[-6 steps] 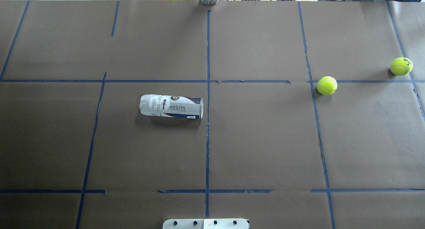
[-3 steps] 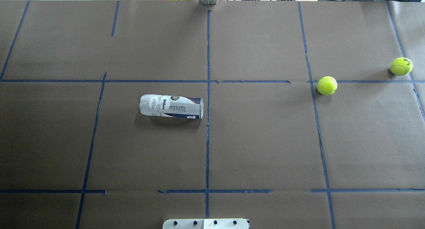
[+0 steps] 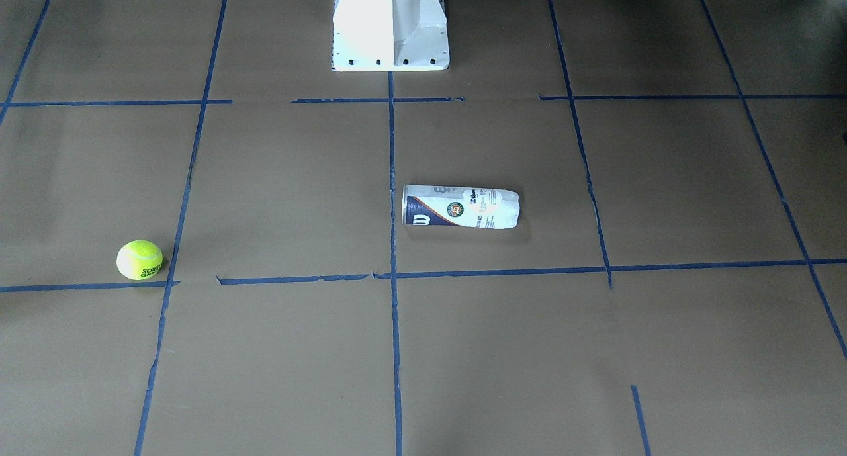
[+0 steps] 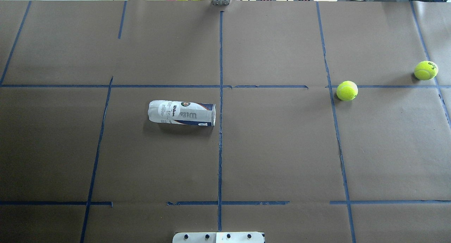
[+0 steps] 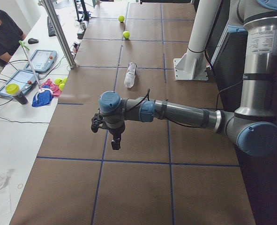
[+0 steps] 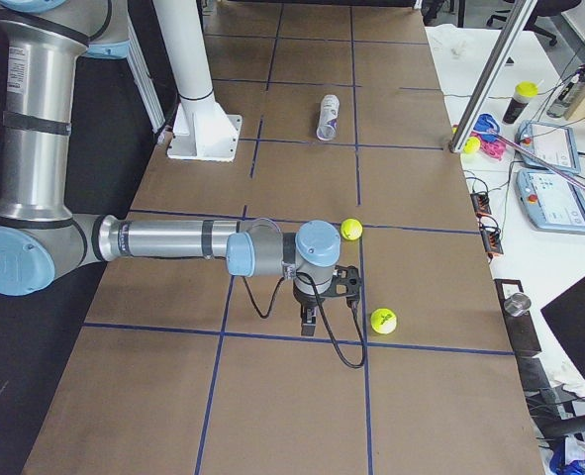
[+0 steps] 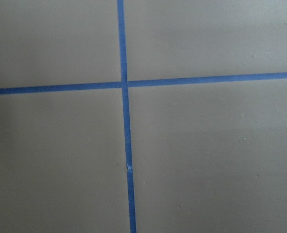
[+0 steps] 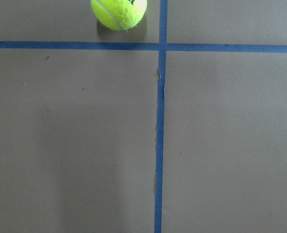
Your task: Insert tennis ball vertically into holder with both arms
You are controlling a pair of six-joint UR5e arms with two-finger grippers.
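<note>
Desk (image 4: 282, 158): covered in brown paper, with a grid of blue tape lines (image 4: 220, 59).

Left arm (image 5: 180, 112): stretched out low over the desk, well apart from the Wilson can (image 4: 182, 113), on the robot's-left side of it. Right arm (image 6: 173, 239): likewise stretched out low, well apart from the can on the opposite side, out among the balls.

White pedestal base (image 3: 390, 26): at the robot's edge of the desk, apart from the can and slightly to the robot's right of it.

Wilson can: lying on its side on the paper, not upright. Its metallic-rim end is just beside the centre tape line. Its rounded end points to the robot's left. Nothing touches it.

Left gripper (image 5: 116, 144): points down over the desk, far from the can; the jaws are wide apart. Its wrist view shows only a tape crossing.

Right gripper (image 6: 310, 325): points down, far from the can; jaws wide apart too.

Nearer tennis ball (image 4: 347, 90): on the desk, well to the robot's right of the can, touching a tape line. Farther tennis ball (image 4: 426, 70): beyond it, farther from the can, dark lettering showing. Neither is held. The right wrist view shows one ball by a tape crossing; cannot tell which.
</note>
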